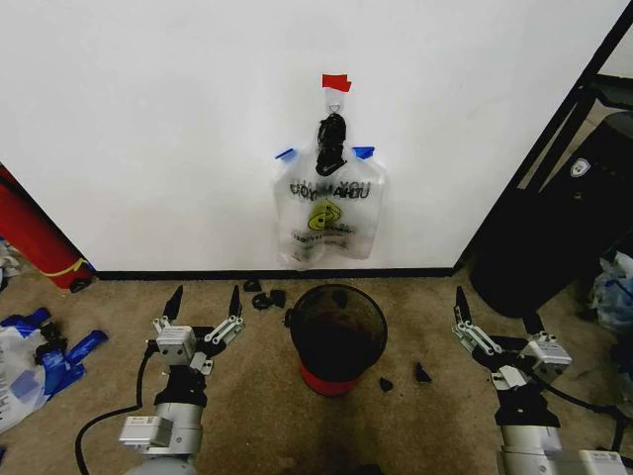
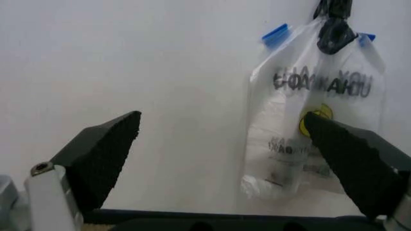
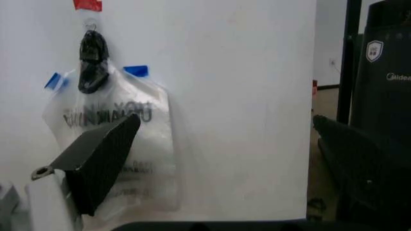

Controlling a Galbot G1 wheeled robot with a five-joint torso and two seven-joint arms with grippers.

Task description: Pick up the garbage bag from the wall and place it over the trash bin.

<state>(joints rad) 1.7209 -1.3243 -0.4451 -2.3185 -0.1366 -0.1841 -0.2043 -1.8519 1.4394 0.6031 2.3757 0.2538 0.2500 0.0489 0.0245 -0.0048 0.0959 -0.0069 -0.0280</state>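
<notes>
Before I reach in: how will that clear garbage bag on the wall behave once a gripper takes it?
The garbage bag is thin clear film hanging in folds, so it will likely be floppy and crumple. It looks empty, so probably very light. Its top is held to the wall by blue tape at both sides, so it may snag unless lifted off.

Red cylinder (image 1: 35, 237): leans against the white surface at far left, a yellow band near its lower end, base on the floor.
Blue-and-clear plastic bags (image 1: 30, 361): crumpled heap on the brown carpet (image 1: 247, 396), left edge.
Small black scraps (image 1: 265, 297): scattered on the carpet close to the baseboard; two more scraps (image 1: 404, 378) lie further right.
Large black appliance (image 1: 579, 223): stands at right beyond the corner, white shield emblem on its front; "Midea" lettering (image 3: 398, 76) shows in the right wrist view.
Black frame post (image 1: 554, 129): runs diagonally beside the appliance.
</notes>
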